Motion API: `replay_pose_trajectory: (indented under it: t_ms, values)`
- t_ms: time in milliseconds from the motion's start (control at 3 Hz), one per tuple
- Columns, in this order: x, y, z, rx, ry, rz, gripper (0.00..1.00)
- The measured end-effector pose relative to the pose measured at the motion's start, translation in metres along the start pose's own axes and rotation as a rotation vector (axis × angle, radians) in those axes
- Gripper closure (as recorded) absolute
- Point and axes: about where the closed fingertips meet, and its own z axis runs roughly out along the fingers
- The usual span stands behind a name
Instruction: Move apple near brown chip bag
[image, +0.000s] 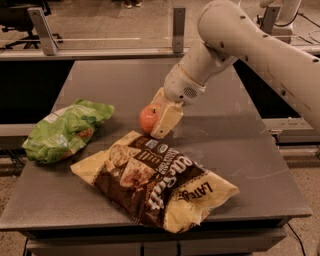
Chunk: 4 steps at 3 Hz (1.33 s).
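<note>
The small red-orange apple (148, 118) sits between the cream fingers (166, 120) of my gripper (153, 125), which is opening, low over the grey table (240, 145). One finger stands in front of the apple on its right; the other is mostly hidden behind it. The apple is just beyond the top edge of the large brown and pale yellow chip bag (155, 182), which lies flat at the front middle of the table. I cannot tell whether the apple touches the table.
A bright green bag (65, 130) lies at the table's left edge. The white arm (250, 45) reaches in from the upper right. A rail with metal posts (178, 27) runs behind the table. Floor drops off at the table's front and right edges.
</note>
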Motion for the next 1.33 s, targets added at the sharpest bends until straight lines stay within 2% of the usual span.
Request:
replay_pose_trajectory:
  t_ms: [333, 667, 1000, 1333]
  values:
    - [0.0, 0.0, 0.0, 0.0, 0.0, 0.0, 0.13]
    - [-0.001, 0.0, 0.002, -0.002, -0.001, -0.001, 0.0]
    - [-0.002, 0.0, 0.002, -0.004, -0.002, -0.008, 0.0]
    - [-0.004, 0.003, -0.022, 0.017, -0.001, -0.057, 0.0]
